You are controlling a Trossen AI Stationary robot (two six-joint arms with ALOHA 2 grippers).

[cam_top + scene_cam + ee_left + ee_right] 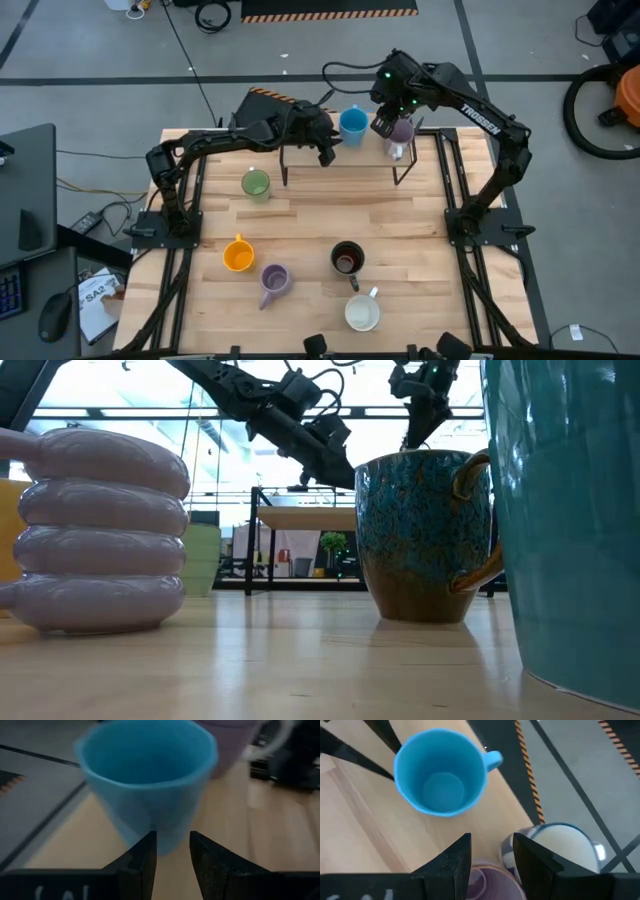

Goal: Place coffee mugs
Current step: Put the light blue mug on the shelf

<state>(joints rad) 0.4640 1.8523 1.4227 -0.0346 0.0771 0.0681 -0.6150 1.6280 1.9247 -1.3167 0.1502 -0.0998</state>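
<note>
Left gripper [172, 852] sits slightly open beside the round blue ceramic mug [352, 124] on the far shelf. Right gripper [491, 855] hovers above the lilac mug's [402, 130] rim nearby.

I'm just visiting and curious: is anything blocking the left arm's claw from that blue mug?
Nothing visible. The left gripper sits right in front of the blue mug, jaws apart, with only bare shelf between them. A lilac mug stands behind it.

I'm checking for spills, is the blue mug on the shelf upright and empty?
Upright and empty: the blue mug stands on its base, mouth up, with its bare inner bottom showing in the right wrist view.
</note>
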